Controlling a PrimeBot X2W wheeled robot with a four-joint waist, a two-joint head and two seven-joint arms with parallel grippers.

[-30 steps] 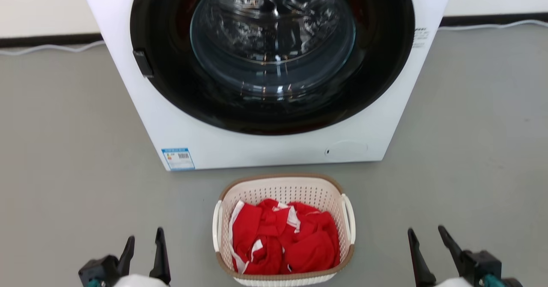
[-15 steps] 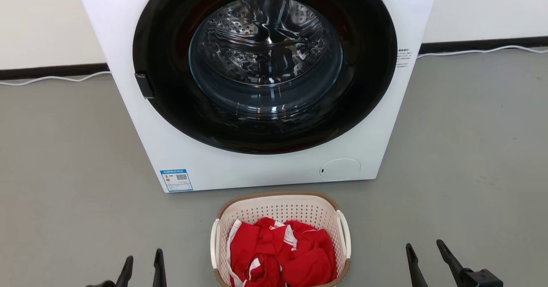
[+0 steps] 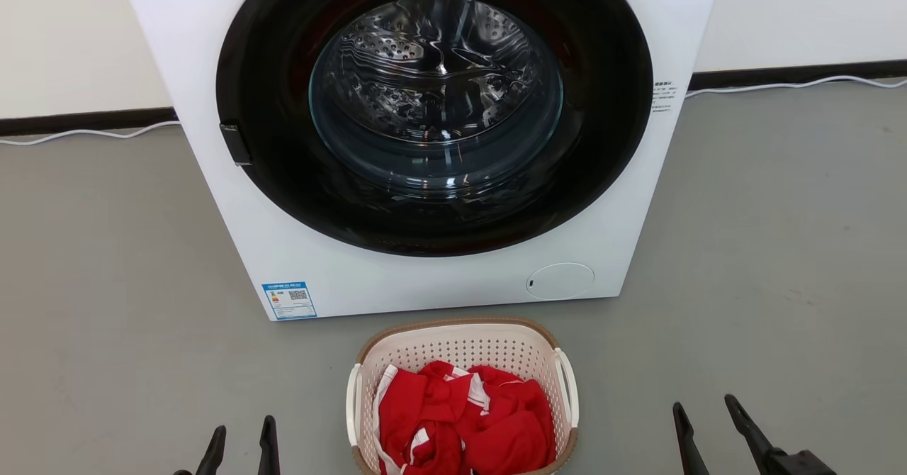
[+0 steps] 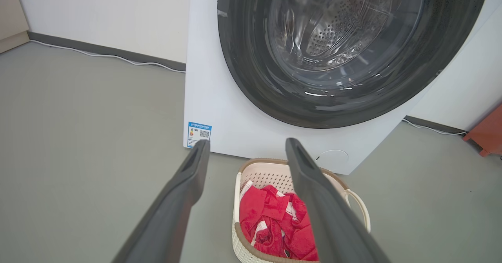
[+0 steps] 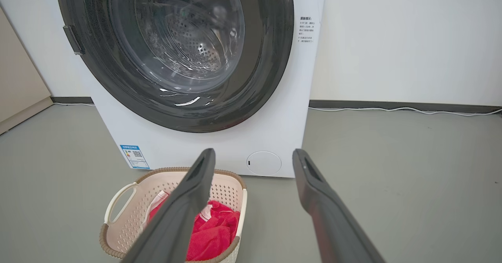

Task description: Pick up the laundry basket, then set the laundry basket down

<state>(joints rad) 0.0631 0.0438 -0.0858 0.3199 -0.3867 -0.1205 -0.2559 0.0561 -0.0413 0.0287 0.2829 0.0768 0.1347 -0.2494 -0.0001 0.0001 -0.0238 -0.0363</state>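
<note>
Grey floor runs back to a white wall, and a front-loading washing machine stands on it, round glass door facing the robot. Just before its panel, not touching, the laundry basket rests on the floor, holding red-and-white garments. It sits midway between the arms, likely so each side handle faces one. Left pincer and right pincer flank it, both spread wide, empty and well clear of it. That fits a basket awaiting its lift or one already set down. The left wrist view adds the basket's right handle; the right wrist view adds its left handle and a printed notice.
</note>
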